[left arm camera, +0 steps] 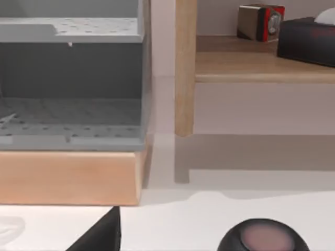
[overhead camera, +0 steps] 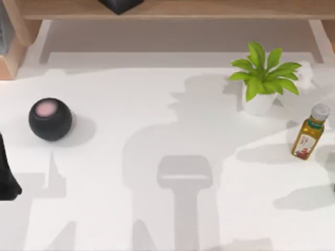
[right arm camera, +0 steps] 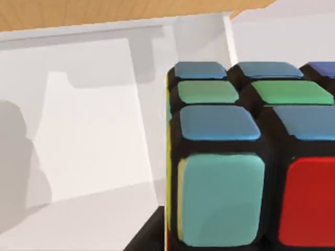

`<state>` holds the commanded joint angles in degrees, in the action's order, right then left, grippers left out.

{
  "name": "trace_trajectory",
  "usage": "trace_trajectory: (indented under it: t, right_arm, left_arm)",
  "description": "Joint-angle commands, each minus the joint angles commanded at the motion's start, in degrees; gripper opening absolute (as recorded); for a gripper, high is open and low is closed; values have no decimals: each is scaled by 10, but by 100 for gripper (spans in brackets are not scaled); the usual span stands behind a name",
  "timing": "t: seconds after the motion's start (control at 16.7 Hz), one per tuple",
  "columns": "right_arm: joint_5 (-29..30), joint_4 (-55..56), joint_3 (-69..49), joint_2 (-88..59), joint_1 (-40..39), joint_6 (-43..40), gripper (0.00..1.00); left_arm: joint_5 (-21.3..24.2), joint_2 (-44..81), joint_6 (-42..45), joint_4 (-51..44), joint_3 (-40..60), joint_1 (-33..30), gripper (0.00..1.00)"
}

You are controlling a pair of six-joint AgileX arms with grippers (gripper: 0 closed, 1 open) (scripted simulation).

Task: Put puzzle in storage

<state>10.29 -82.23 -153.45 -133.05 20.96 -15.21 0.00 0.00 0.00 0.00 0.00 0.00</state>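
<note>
Close against your right wrist camera sits the puzzle cube (right arm camera: 246, 157) over the white table (right arm camera: 78, 157), whether that gripper grips it you cannot tell, while your left arm (overhead camera: 8, 178) waits just beside the black speaker (overhead camera: 50, 119).

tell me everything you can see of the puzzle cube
The multicoloured twisty puzzle cube sits very close in the right wrist view. It has a black plastic-looking body with glossy rounded tiles: blue and green on the upper face, a teal and a red on the nearer face, a yellow sliver along one edge. Behind it lies a white surface.
</note>
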Motion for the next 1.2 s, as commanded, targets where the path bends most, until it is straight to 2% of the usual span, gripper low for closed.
trace_trajectory:
  t: [0.18,0.42,0.84,1.2]
  right_arm:
    - [-40,-84,-58,-118,6,-26,0]
    - [-83,-143,-115,-229,6,-45,0]
    - [-94,-155,-128,-255,5,-48,0]
    - [-94,-155,-128,-255,5,-48,45]
  left_arm:
    - [0,0,0,0,0,0,100]
    - [0,0,0,0,0,0,100]
    - [0,0,0,0,0,0,100]
    - [0,0,0,0,0,0,100]
